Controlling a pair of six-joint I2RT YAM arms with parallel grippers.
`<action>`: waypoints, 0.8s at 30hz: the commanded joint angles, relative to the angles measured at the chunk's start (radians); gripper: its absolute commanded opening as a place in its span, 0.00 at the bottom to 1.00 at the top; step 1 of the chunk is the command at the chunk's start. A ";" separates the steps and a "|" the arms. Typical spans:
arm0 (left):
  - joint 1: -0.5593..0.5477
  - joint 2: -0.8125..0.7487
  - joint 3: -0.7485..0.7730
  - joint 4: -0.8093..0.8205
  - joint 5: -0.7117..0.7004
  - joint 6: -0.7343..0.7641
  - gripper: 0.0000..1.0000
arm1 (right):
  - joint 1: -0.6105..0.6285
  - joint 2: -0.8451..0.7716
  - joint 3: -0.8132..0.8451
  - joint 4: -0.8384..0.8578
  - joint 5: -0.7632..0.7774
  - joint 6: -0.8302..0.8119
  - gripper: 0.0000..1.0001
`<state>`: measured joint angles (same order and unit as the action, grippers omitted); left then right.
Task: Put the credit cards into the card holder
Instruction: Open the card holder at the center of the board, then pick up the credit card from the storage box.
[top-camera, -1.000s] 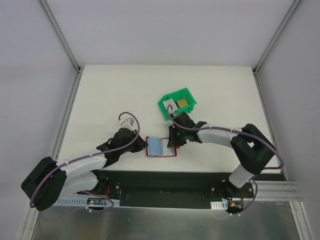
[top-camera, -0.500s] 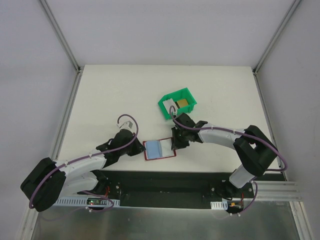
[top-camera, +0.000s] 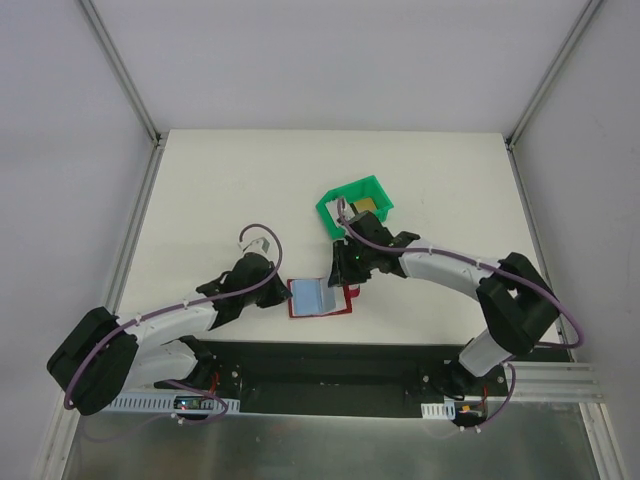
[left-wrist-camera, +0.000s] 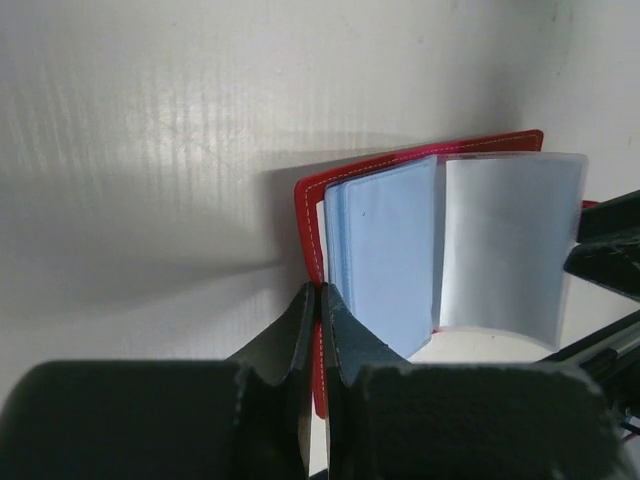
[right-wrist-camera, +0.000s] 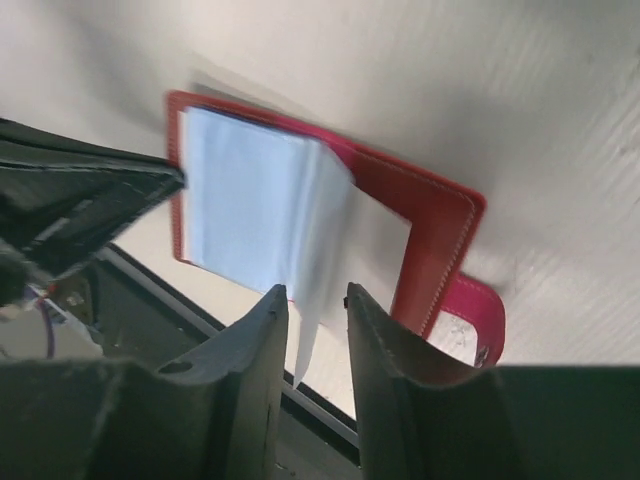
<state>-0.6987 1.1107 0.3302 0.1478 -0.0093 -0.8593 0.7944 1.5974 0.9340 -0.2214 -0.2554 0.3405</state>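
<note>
The card holder (top-camera: 320, 297) lies open on the white table (top-camera: 220, 200), between the two arms. The left claw (left-wrist-camera: 318, 300) is pinched almost shut on its red edge, at the holder's 9 o'clock side. The right claw (right-wrist-camera: 315, 300) is open only a little, with a clear pocket page between its fingers. A green bin (top-camera: 340, 203) with a golden card (top-camera: 366, 204) sits at 1 o'clock from the holder.

Robot lab test cell. White table (top-camera: 230, 190) is sitting inside plain white walls with aluminium framing (top-camera: 120, 70) running up from its far corners; two arms are standing bolted on a black baseplate (top-camera: 330, 375) along its near edge.
</note>
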 joint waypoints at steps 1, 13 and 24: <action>0.005 0.005 0.072 -0.025 0.008 0.059 0.00 | -0.044 -0.093 0.098 0.007 -0.034 -0.057 0.34; 0.005 0.032 0.135 -0.047 0.054 0.121 0.00 | -0.231 0.013 0.420 -0.151 0.113 -0.225 0.48; 0.005 0.012 0.144 -0.053 0.065 0.121 0.00 | -0.345 0.277 0.626 -0.233 0.067 -0.333 0.49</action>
<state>-0.6987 1.1461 0.4484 0.1135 0.0448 -0.7582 0.4599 1.8393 1.5013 -0.3882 -0.1673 0.0654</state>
